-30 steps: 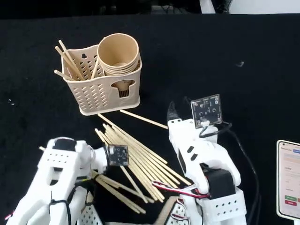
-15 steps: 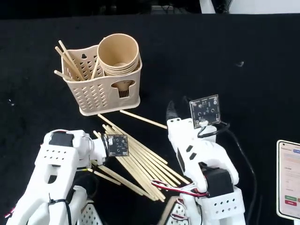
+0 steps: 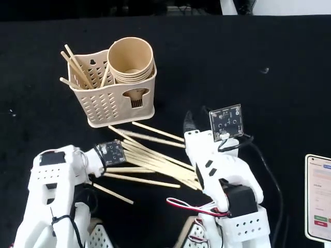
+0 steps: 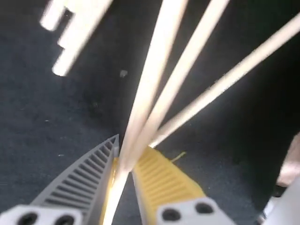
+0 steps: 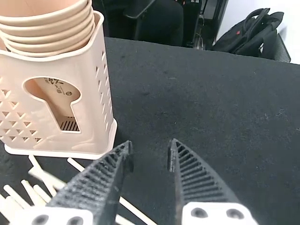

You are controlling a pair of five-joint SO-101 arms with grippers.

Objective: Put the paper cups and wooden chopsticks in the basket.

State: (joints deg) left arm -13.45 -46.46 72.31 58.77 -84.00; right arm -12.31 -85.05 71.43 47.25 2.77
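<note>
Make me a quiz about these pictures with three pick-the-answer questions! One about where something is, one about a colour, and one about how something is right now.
1. Where are the paper cups?
A) on a chair
B) stacked in the basket
C) on a shelf

2. What colour is the basket?
A) blue
B) beige
C) green

3. How is the left end effector?
A) wide open and empty
B) shut on a cup
C) shut on chopsticks

Answers:
1 B: the cups stand nested together in one compartment of the basket.
2 B: its perforated walls are pale beige.
3 C: the left wrist view shows the sticks pinched between its jaws.
</note>
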